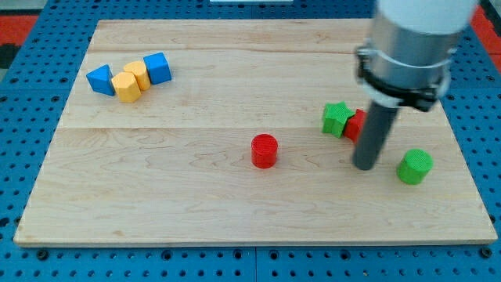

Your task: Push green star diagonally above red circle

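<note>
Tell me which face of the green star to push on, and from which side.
Push the green star on its right side, heading left toward the red circle. A red block touches that side, and my tip sits lower right of both, so probably go around first.

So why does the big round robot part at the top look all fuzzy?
In the camera view, the grey arm housing is moving, so it blurs and is cut off at the view's top. The blocks stay fairly sharp, like the red circle and green star. My tip casts only a soft shadow; the light is even, no glare.
</note>
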Robot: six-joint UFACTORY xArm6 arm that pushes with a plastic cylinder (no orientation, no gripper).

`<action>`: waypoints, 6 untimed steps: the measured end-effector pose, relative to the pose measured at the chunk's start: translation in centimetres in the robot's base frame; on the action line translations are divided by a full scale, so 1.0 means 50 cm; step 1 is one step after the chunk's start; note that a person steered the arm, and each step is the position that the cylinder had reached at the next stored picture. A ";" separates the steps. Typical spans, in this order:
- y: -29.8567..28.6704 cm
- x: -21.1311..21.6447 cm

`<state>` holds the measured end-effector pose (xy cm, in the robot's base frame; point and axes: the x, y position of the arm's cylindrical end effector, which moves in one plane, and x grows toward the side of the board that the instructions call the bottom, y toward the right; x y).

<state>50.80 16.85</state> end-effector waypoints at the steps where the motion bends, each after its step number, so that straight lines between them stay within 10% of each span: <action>1: -0.036 -0.064; 6: -0.129 -0.168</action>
